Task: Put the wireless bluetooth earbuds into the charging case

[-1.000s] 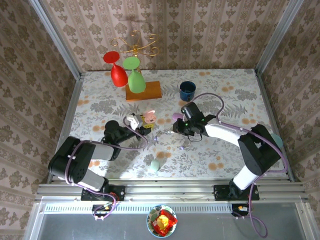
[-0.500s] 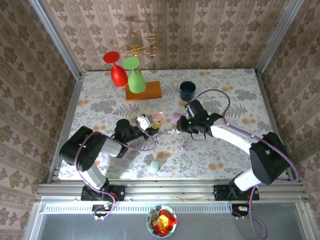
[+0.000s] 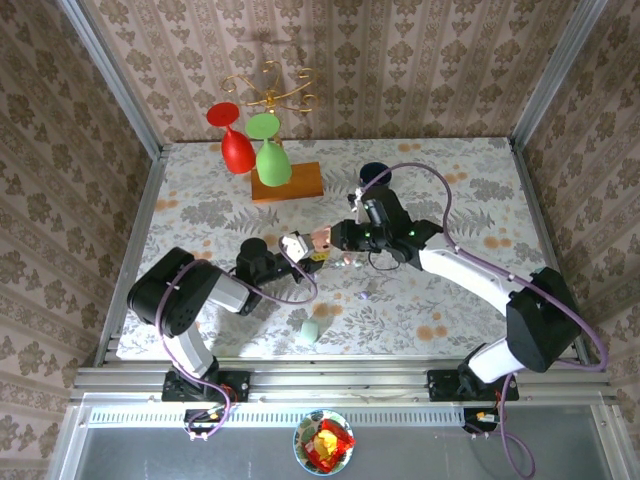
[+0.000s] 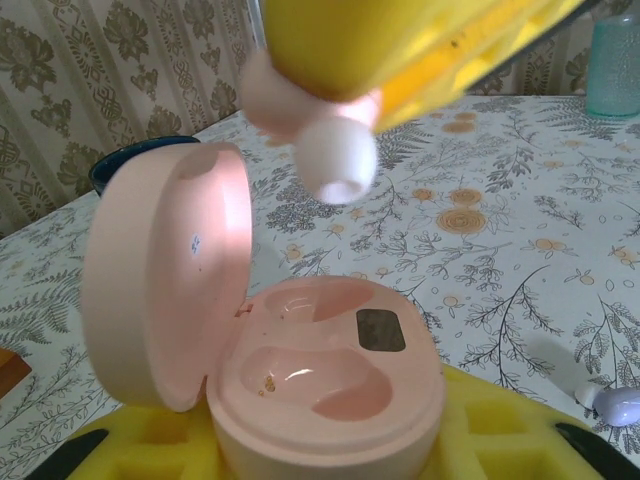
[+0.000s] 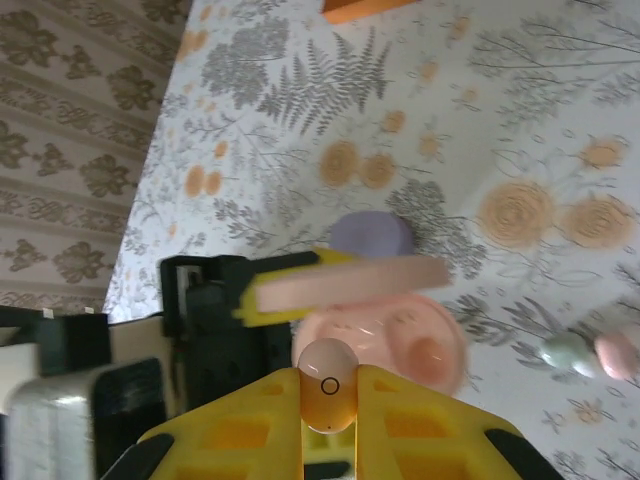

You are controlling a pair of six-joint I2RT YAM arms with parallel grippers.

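The left gripper point(image 4: 330, 450) is clamped on the open pink charging case point(image 4: 330, 390), whose lid is swung back. The right gripper point(image 5: 330, 402) pinches a pale pink earbud point(image 4: 332, 156) between its yellow fingertips, just above the case's empty wells. Several loose earbuds point(image 5: 568, 350) lie on the table point(image 5: 520, 120) nearby.

Top view looks down over the table point(image 3: 450, 290); both wrist views closely face the pink case point(image 4: 330, 395).
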